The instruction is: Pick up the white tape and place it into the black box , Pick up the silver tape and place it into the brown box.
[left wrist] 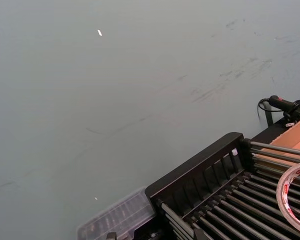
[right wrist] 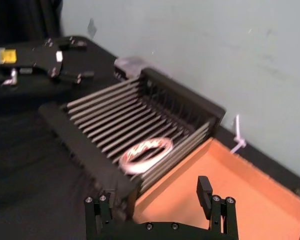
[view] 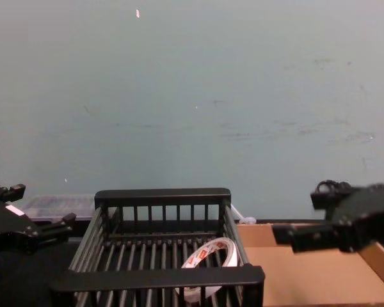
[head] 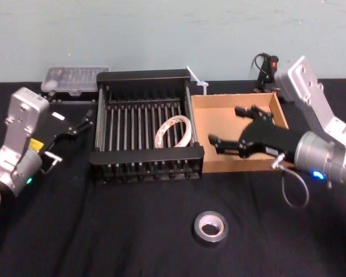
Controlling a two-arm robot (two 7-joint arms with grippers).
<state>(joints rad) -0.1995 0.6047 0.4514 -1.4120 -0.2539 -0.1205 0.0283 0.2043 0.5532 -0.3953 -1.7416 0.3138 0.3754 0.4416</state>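
The silver tape (head: 211, 227) lies flat on the table (head: 132, 231) in front of the brown box (head: 219, 109); stiff, light, best gripped across its wall. Right claw (head: 230, 130) released over the box; left claw (head: 83, 124) also released

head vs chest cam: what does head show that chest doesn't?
Head alone: the silver tape on the black table in front of the boxes. Chest alone: nothing extra on the table, more of the wall. Both: white tape in the black box, brown box, open left gripper, open right gripper above the brown box.
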